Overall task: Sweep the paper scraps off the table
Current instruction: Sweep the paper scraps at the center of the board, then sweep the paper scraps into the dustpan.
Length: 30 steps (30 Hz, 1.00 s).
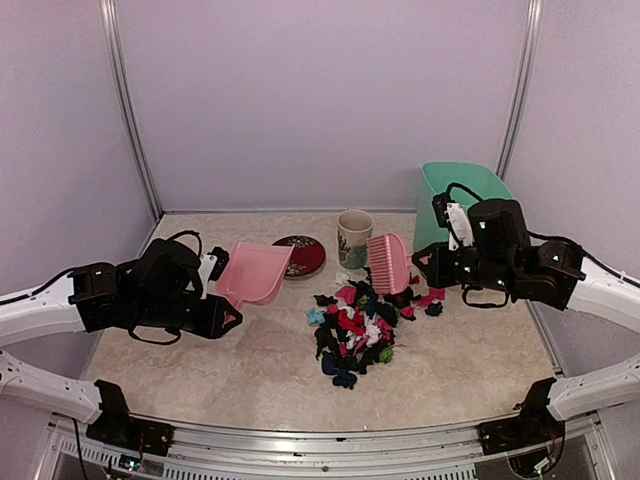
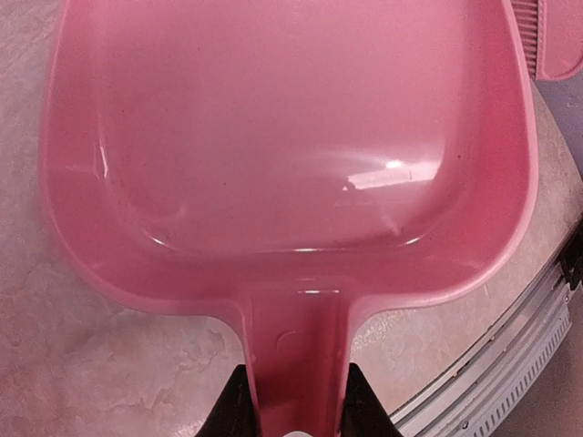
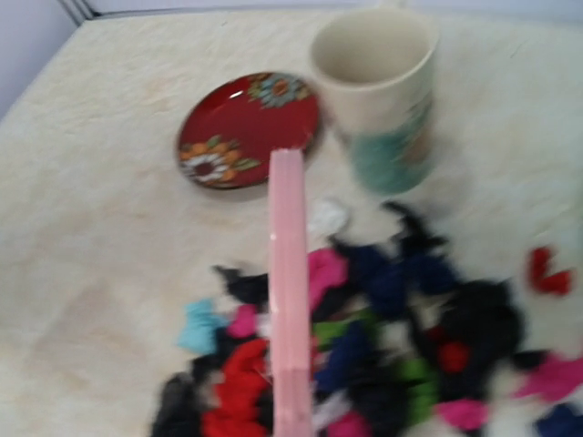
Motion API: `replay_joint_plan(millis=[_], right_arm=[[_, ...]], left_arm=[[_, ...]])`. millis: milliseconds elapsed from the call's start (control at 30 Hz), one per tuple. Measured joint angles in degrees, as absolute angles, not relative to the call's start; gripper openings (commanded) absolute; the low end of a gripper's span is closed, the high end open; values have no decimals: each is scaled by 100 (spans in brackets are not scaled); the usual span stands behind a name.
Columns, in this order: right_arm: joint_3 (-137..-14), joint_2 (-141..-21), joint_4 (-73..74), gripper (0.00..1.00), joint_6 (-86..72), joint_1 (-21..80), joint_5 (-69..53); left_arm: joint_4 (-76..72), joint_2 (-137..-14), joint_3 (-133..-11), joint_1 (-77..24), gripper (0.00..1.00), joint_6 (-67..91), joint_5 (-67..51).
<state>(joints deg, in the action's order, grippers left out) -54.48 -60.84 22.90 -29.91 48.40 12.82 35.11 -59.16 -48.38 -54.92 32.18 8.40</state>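
At far left, the left arm reaches in low from the side. Its end effector (image 2: 296, 410) is clamped narrowly on the handle of a pink dustpan (image 1: 258, 270), whose empty mouth points right and away toward a red plate (image 1: 303, 255). We cannot tell whether the pan's lip touches the surface (image 1: 200, 360). Right of the plate stands a cup (image 1: 353, 238). In front of the cup the paper scraps (image 1: 355, 335) lie heaped at mid-surface, mostly black with red, pink, blue and green bits. The heap's long axis runs from the cup toward the front rail, and a few strays trail off to the right. Along its far edge a pink brush (image 1: 390, 262) is held teeth left, in the air above the scraps. The right end effector (image 1: 428, 265) grips it closed and points left, with its arm bent in from the right in front of a green bin (image 1: 455, 190). The heap lies between the two tools, to the right of and nearer than the pan's mouth, and to the left of and nearer than the brush. We judge the right arm the closer of the two. The coming stroke would have to drag leftward, with the pan brought down to meet it.
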Motion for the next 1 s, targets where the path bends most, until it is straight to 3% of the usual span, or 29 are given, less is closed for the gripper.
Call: replay_joint_plan(millis=[467,667,1000], right_arm=[[-5704,-5986,3400,0,-720,4831,2814],[-5811,-6482,3881,0,-51,4797,3581],[-5776,-7389,3765,0,1170,4136,3347]], left_arm=[[3433,-6635,-4300,-7651,0,3730,696],[3450,-7061,-4331,-7863,0,3594,204],[3820,-7607,-4508,-7992,0,3315,-414]])
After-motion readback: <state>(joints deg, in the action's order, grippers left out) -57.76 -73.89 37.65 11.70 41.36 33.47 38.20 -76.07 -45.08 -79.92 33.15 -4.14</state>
